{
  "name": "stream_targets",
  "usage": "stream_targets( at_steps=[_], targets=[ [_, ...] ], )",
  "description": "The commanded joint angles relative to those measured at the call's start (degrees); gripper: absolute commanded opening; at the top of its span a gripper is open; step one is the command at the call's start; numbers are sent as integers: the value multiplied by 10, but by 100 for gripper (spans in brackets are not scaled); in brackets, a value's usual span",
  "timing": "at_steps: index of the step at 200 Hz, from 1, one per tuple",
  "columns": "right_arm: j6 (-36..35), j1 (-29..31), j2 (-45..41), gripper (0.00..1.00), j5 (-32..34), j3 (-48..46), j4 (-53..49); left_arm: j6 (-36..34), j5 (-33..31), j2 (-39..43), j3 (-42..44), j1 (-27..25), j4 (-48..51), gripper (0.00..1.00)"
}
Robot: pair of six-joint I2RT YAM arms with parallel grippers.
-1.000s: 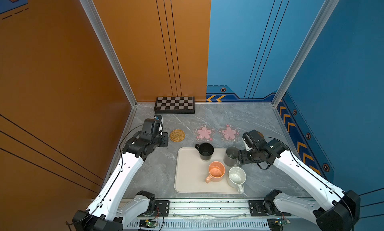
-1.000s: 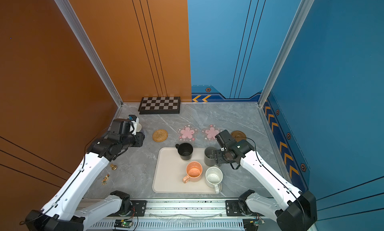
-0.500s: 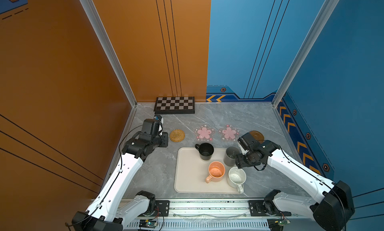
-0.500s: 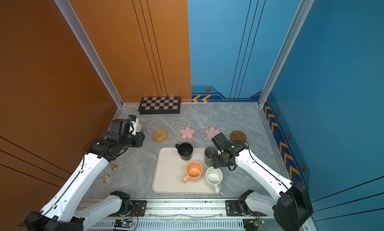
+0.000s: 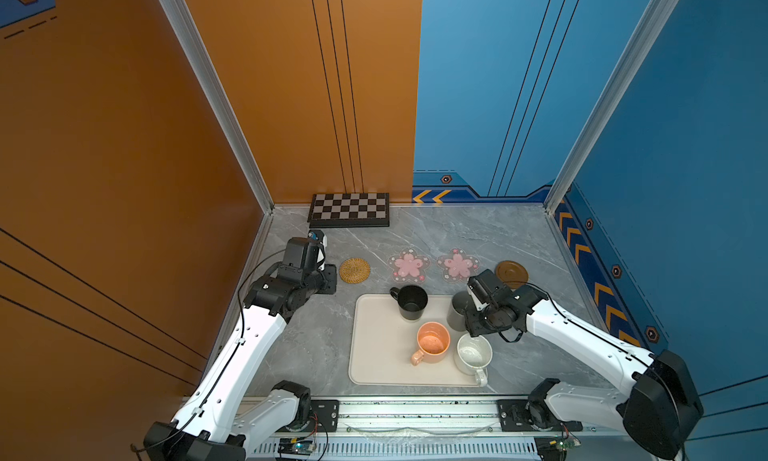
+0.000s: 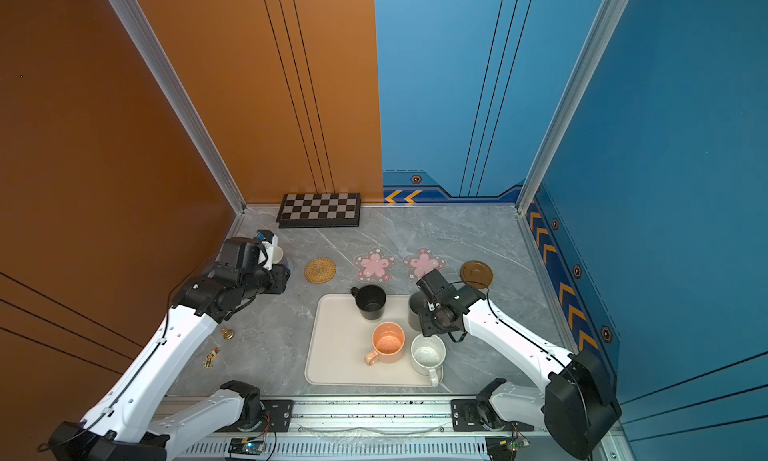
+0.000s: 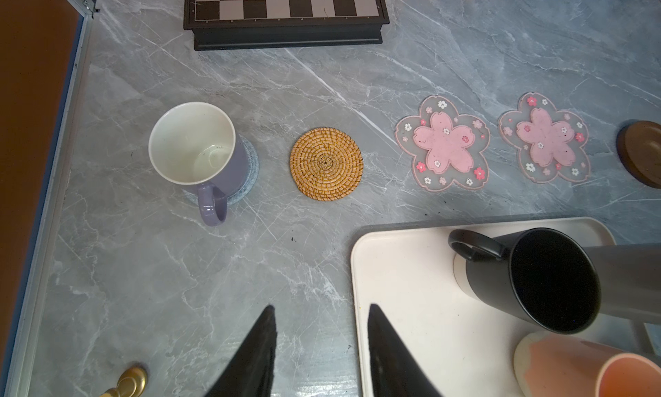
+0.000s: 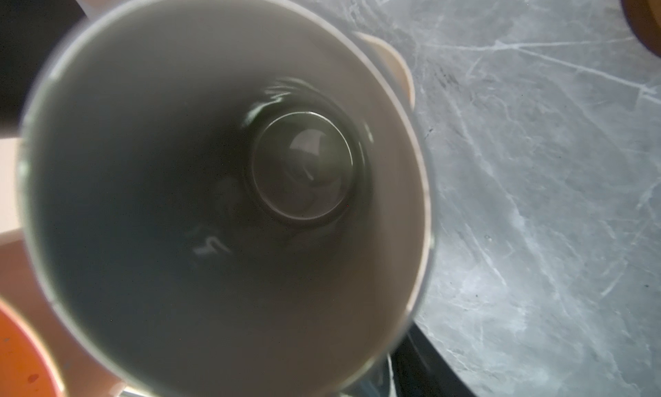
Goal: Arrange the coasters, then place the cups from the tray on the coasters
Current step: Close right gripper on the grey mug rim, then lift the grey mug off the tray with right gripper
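The left jaws stand part open and empty over the counter [image 7: 143,270] beside the tray [image 7: 393,270]. The right jaws are at the tall grey mug [image 5: 456,315] at the tray's far right corner; whether they grip it cannot be told.

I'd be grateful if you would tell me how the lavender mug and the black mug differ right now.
The lavender mug stands on the pale-blue coaster, off the tray; the black mug stands on the tray. The lavender mug is white inside; the black mug is black inside and out. Both are upright, empty and have one handle.
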State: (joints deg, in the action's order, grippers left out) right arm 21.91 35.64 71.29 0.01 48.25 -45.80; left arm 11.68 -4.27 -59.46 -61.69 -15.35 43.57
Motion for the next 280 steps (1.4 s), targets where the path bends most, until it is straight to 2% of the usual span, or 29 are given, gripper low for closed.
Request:
stream_targets(
  at_steps=[1,54,140,185,234,280],
  targets=[
    [5,9,13,57,10,-3,14,7,11,0,2,-4,12,44],
    [12,17,17,48,18,-8,15,8,11,0,5,-4,12,44],
    [21,22,40,29,21,-2,18,9,13,0,10,-6,12,44],
    [20,26,51,12,24,11,19,12,12,0,23,-7,11,44],
    [20,30,52,0,30,16,30,9,1,-8,23,-8,11,44],
    [9,30,63,0,68,50,29,8,4,-34,18,-9,10,44]
  ],
)
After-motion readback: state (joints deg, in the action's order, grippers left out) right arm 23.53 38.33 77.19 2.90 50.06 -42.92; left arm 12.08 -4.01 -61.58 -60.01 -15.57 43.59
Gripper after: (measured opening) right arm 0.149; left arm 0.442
